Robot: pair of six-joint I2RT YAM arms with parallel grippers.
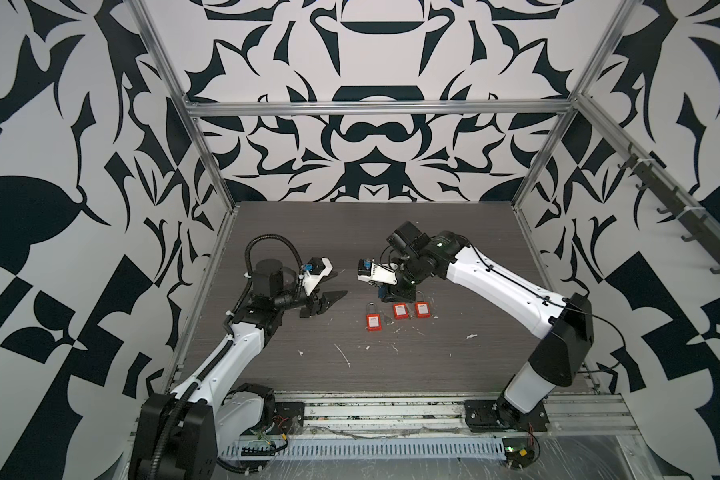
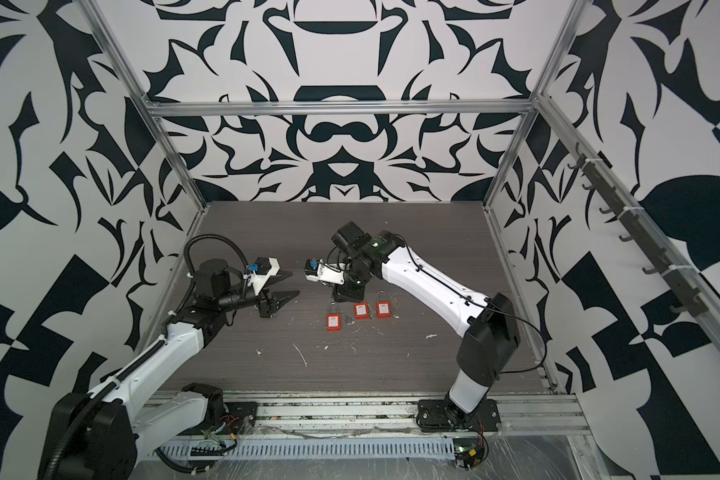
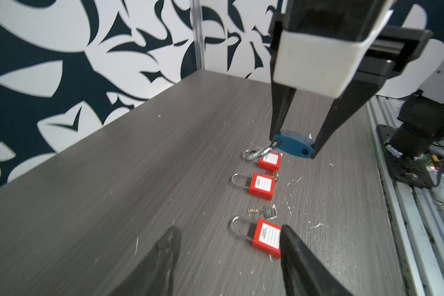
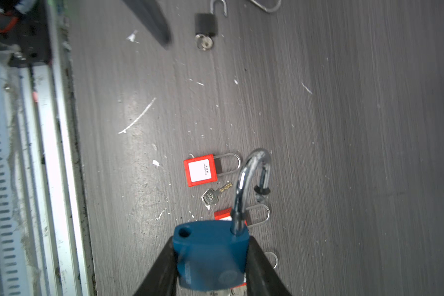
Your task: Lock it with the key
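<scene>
My right gripper is shut on a blue padlock and holds it well above the table. Its silver shackle is swung open, leaving one hole in the body empty. The same lock shows in the left wrist view between the right fingers. A loose silver key with a brass tip lies flat on the table between two red padlocks. My left gripper is open and empty. It hovers left of the row of locks, in both top views.
Three red padlocks lie in a row mid-table. A small black padlock with an open shackle and a silver carabiner lie near the left fingers. An aluminium rail runs along the table's front edge.
</scene>
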